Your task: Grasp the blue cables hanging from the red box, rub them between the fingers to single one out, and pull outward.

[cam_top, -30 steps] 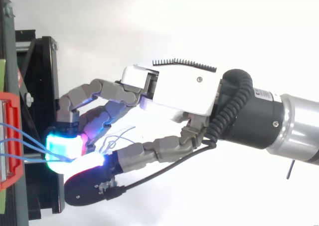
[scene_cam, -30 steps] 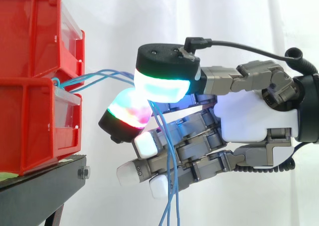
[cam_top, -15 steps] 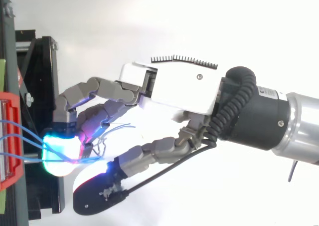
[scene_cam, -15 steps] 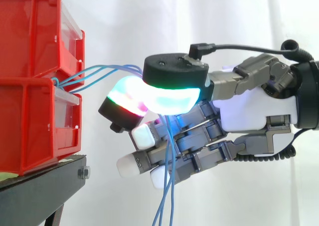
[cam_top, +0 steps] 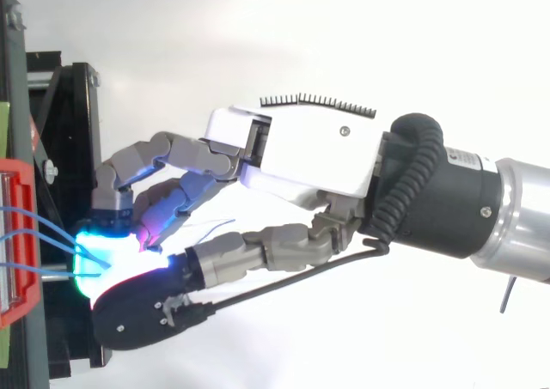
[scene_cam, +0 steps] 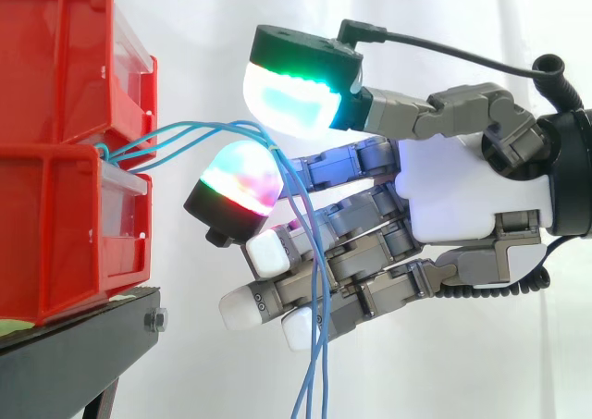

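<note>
1. As far as I can see from the side, the hand (scene_cam: 453, 206) sits just right of the red bins (scene_cam: 55, 151). It is level with the seam between the upper and lower bin.
2. Blue cables (scene_cam: 185, 137) leave the bins' front at that seam and run right. They arch over the magenta-green pad (scene_cam: 239, 180), then drop across the white fingertips (scene_cam: 268, 252), on the side away from the bins.
3. The thumb pad (scene_cam: 291, 91), white-cyan with a green rim, stands above the cables. There's a clear gap between it and the magenta pad, so no pinch.
4. The hand is loosely open: fingers half bent toward the bins, cables only draped over them, nothing clamped.
5. From the top, the hand (cam_top: 309, 157) reaches toward the bins (cam_top: 26, 174). Its glowing pads are just right of the bins' front, and the cables (cam_top: 51, 228) span that short stretch.
6. The bins rest on a black stand (scene_cam: 74, 345), with a white curtain (scene_cam: 416, 12) behind.
</note>
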Motion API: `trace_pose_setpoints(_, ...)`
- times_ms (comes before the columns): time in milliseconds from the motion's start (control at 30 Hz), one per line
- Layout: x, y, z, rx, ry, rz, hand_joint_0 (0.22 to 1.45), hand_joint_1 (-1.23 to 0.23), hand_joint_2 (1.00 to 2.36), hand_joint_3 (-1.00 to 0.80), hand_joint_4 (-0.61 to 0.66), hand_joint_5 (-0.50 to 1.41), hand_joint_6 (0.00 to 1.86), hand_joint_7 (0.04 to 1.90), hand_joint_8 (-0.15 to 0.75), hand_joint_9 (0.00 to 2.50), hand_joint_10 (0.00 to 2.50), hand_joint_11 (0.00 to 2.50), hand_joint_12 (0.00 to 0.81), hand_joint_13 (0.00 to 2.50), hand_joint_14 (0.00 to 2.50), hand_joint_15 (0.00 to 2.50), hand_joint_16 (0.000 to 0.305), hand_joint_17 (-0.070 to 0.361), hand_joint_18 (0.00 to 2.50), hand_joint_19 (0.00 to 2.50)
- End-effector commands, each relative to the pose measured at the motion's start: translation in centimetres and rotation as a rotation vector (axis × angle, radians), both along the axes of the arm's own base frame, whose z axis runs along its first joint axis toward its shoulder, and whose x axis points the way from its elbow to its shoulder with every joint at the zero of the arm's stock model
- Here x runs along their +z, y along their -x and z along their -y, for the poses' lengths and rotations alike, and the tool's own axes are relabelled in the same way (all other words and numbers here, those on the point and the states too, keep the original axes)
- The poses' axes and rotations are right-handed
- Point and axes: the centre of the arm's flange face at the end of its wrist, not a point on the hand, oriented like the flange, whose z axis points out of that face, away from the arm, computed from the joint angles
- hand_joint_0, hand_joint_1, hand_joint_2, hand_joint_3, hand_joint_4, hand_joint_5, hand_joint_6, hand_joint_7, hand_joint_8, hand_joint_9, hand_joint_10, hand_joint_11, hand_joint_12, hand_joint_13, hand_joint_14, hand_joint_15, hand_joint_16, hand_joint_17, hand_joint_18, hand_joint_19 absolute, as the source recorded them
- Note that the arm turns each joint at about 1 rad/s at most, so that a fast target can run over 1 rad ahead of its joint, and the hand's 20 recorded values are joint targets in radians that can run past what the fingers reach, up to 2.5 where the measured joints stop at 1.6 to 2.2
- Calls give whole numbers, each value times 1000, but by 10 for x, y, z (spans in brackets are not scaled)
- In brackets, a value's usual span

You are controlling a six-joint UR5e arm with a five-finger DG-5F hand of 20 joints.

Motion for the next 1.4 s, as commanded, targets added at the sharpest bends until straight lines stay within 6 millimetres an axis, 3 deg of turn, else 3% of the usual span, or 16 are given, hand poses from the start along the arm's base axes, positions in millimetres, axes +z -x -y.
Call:
trace_pose_setpoints(0, -1, 0, 0, -2, 0, -1, 590, -589, 1004, -452, 200, -168, 841, 1145, 343, 865, 10, 550, 355, 734, 16, 426, 47, 107, 618, 608)
trace_pose_setpoints(133, 0, 0, -1, 0, 0, -1, 606, -679, 1018, -281, 192, -172, 848, 1209, 344, 859, 10, 568, 351, 744, 14, 423, 47, 107, 623, 592)
trace_pose_setpoints(200, 0, 0, -1, 0, 0, -1, 612, -736, 1022, -215, 180, -183, 875, 1155, 337, 828, 10, 570, 348, 742, 14, 428, 47, 107, 626, 594)
trace_pose_setpoints(367, 0, 0, -1, 0, 0, -1, 648, -839, 1024, -169, 92, -196, 893, 1147, 330, 793, 13, 581, 346, 731, 15, 427, 47, 106, 630, 579)
trace_pose_setpoints(567, 0, 0, -1, -2, 1, -2, 728, -917, 1019, -273, 91, -212, 905, 1199, 311, 742, 11, 567, 343, 695, 15, 431, 46, 104, 601, 568)
trace_pose_setpoints(967, -1, 0, -1, -3, 1, -4, 825, -915, 1004, -465, 76, -215, 902, 1137, 304, 729, 11, 562, 337, 665, 15, 427, 46, 103, 558, 572)
trace_pose_setpoints(1133, 0, 0, 0, -3, 1, -2, 633, -866, 1000, -500, 176, -196, 883, 1113, 320, 759, 11, 564, 343, 680, 15, 426, 46, 103, 590, 575)
trace_pose_setpoints(1367, 0, 0, 0, -3, 1, -2, 505, -693, 1000, -500, 205, -175, 863, 1124, 349, 820, 10, 555, 370, 712, 15, 425, 51, 115, 629, 596)
